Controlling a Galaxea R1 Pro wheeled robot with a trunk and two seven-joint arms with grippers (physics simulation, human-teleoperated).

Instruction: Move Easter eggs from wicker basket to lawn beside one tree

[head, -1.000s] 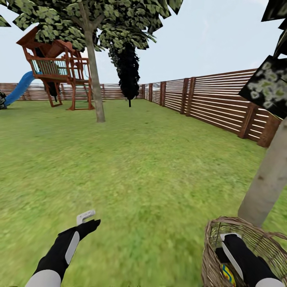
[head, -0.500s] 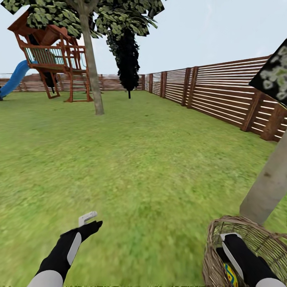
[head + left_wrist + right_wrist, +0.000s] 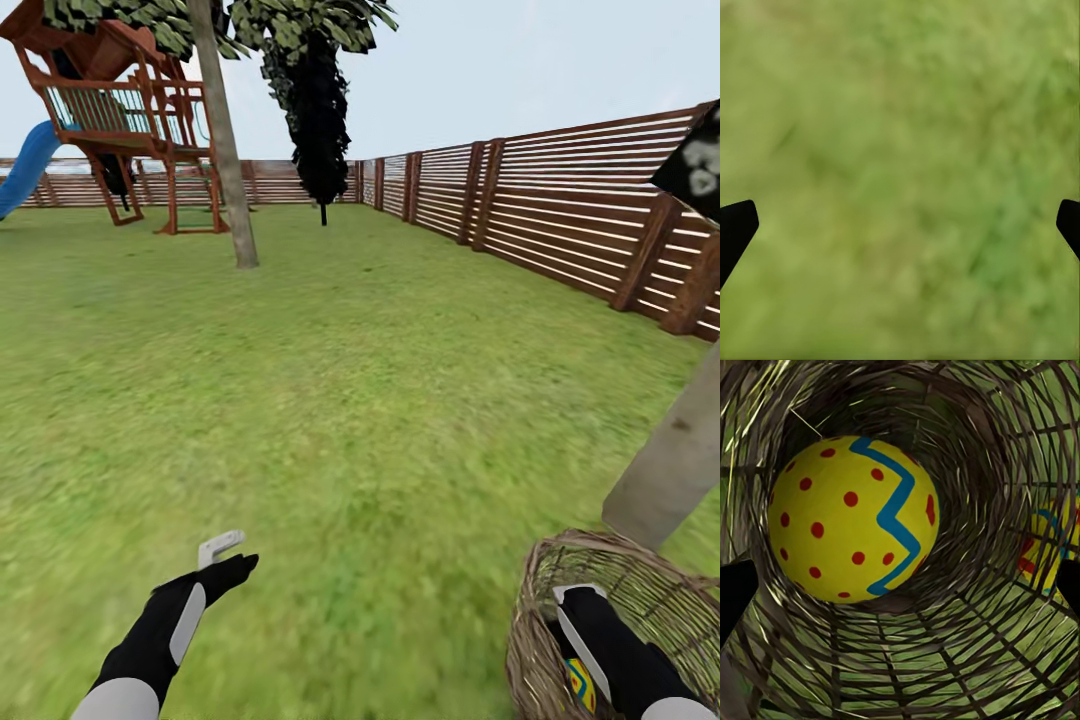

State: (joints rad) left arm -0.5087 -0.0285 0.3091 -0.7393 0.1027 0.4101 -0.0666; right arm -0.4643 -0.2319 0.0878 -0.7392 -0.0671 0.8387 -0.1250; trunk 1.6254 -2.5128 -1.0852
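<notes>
second egg (image 3: 1050,556) cut off by edge, tree (image 3: 670,460) crown perhaps mostly cropped

Head looks forward-down; wrists look closely – lawn (image 3: 900,150), basket (image 3: 945,660)

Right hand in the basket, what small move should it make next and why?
Probably ease the right hand deeper and close on the egg. Its fingertips sit wide apart at the wrist view's edges, the egg lies inside the basket ahead of them, not yet between them. The tree trunk stands right beside the basket for placing.
</notes>
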